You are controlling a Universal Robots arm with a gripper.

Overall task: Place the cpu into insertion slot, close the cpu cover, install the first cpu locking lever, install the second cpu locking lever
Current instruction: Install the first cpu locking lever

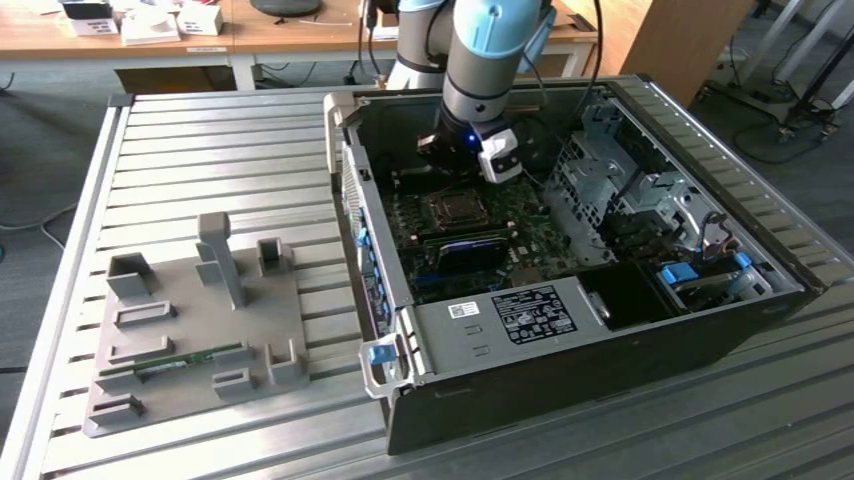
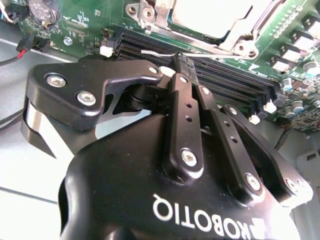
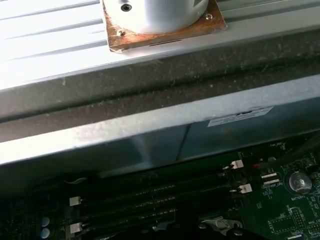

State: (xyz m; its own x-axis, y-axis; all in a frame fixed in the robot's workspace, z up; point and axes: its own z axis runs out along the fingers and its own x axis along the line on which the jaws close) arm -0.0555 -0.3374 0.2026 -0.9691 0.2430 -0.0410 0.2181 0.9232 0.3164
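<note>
A table (image 1: 200, 150) of ribbed, silvery metal slats carries 2 large things. An open black computer case (image 1: 561, 370) lies on the slats with its open side up. A flat grey fixture plate (image 1: 187, 350) with upright holders lies directly on the slats, apart from the case, on the exterior view's left of it. In the first wrist view, a brown base plate (image 3: 165, 32) sits on the slats just beyond the case wall.

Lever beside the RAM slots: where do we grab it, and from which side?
Free end of the lever, likely from above, pinching across the wire. It is a thin rod lying flat between the cover and the RAM slots, leaving little side room.
</note>
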